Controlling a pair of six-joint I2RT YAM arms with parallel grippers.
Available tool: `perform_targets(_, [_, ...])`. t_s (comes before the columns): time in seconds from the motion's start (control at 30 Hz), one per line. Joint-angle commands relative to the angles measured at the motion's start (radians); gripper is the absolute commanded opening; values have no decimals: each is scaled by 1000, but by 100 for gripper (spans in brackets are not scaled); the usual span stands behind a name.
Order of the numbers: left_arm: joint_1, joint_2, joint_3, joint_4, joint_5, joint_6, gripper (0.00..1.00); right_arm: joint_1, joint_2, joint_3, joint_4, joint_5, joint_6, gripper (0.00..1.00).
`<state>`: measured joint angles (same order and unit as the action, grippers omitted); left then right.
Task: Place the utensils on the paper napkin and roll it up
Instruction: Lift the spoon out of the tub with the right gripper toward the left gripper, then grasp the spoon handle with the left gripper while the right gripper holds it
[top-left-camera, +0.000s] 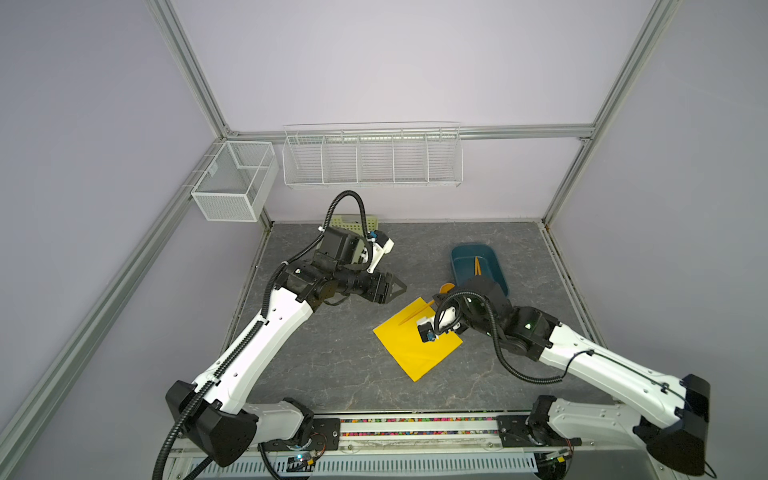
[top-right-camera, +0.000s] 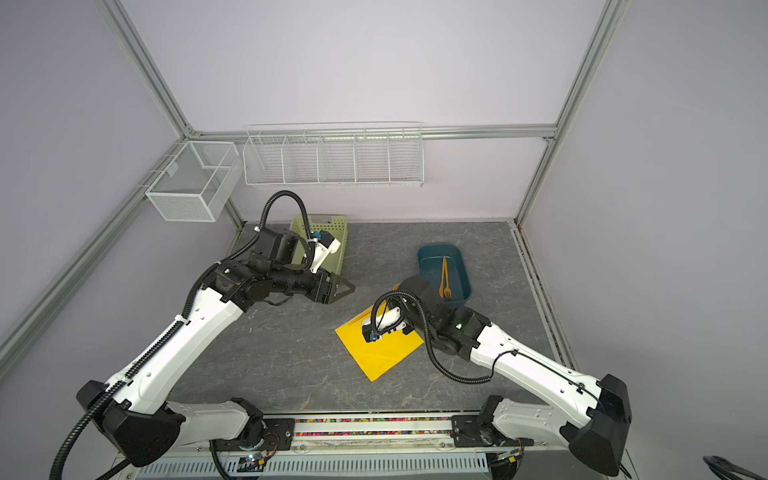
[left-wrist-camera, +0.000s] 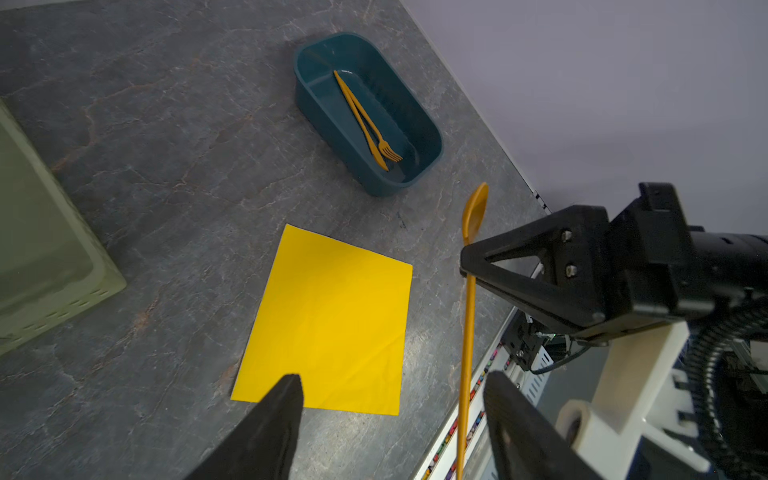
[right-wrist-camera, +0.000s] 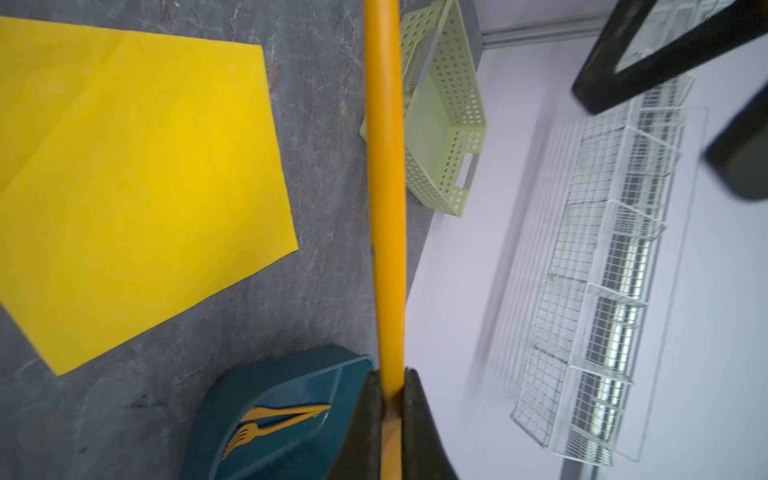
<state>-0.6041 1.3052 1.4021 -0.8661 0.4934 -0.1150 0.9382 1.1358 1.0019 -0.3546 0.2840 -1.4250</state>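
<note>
The right gripper (right-wrist-camera: 392, 372) is clamped on the handle of the spoon (left-wrist-camera: 468, 324), held clear of the table (left-wrist-camera: 166, 166). In both top views the handle crosses the far corner of the napkin (top-left-camera: 411, 353). The left gripper (left-wrist-camera: 392, 377) hangs near the basket (right-wrist-camera: 465, 137), jaws apart and holding nothing. The napkin lies flat. Behind it, the tub (left-wrist-camera: 328, 133) holds a fork (left-wrist-camera: 390, 152) and another slim piece (left-wrist-camera: 379, 160).

arms (top-left-camera: 257, 345): white shells, black joints | cables (top-left-camera: 348, 193): black ribbed | pincer fingers (left-wrist-camera: 582, 291): black triangular
</note>
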Motion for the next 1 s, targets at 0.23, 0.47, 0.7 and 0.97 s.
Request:
perform_targets(0.23, [-103, -1, -14, -33, -26, 9, 64, 153, -13, -39, 199, 189, -244, 7])
perform_targets(0.47, [-148, -7, -35, -83, -24, 50, 60, 211, -16, -35, 198, 244, -270, 7])
perform_targets(0.7, [-148, 0, -24, -134, 23, 101, 39, 231, -19, -40, 195, 283, -281, 7])
perform_targets(0.97, [-149, 38, 0, -183, 18, 139, 22, 232, -5, -43, 215, 304, -273, 7])
